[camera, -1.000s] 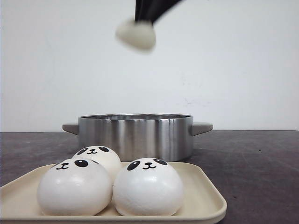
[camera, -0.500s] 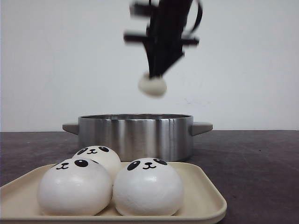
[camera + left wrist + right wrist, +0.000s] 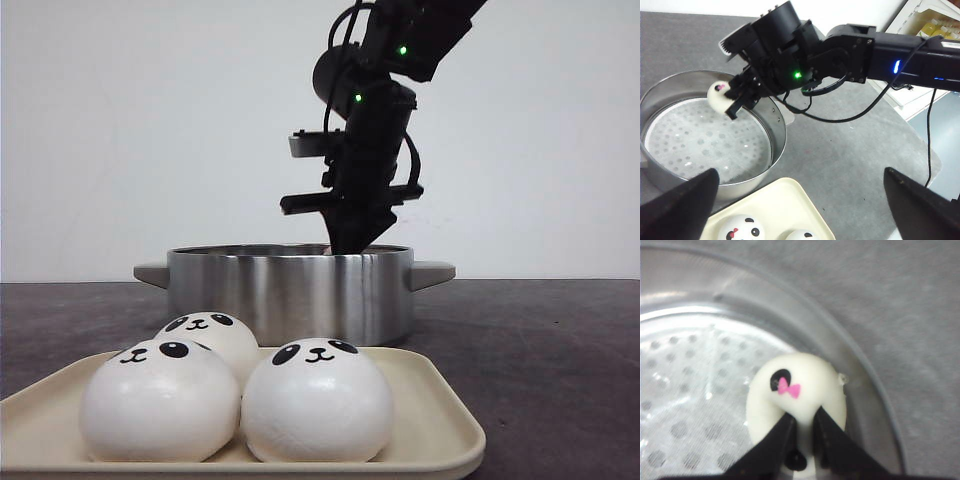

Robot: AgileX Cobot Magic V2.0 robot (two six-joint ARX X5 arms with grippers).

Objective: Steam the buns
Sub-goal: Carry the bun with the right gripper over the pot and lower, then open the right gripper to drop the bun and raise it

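Steel steamer pot (image 3: 290,290): stands on the dark tabletop (image 3: 560,350) behind the cream tray (image 3: 440,425); its perforated floor shows bare in the left wrist view
Held bun (image 3: 797,405): pinched in the right pincer (image 3: 804,432), hanging inside the pot's rim close to the far wall, a pink bow mark facing the wrist camera; whether it touches the steamer floor I cannot tell
Right pincer: fingers pressed into the soft bun, pinching it narrowly from above; in the front view the arm dips behind the pot's rim, so the tips are hidden there
Left pincer (image 3: 800,210): spread wide, holding nothing, hovering over the tray's edge
Remaining buns (image 3: 235,395): three panda-faced ones crowded on the tray, touching one another
Step in hand: placing the first bun into the steamer, judging by the bare floor
Next move: likely lower until the bun rests on the perforated plate, then part the fingers and lift straight up so the squashy dough does not cling or roll against the wall
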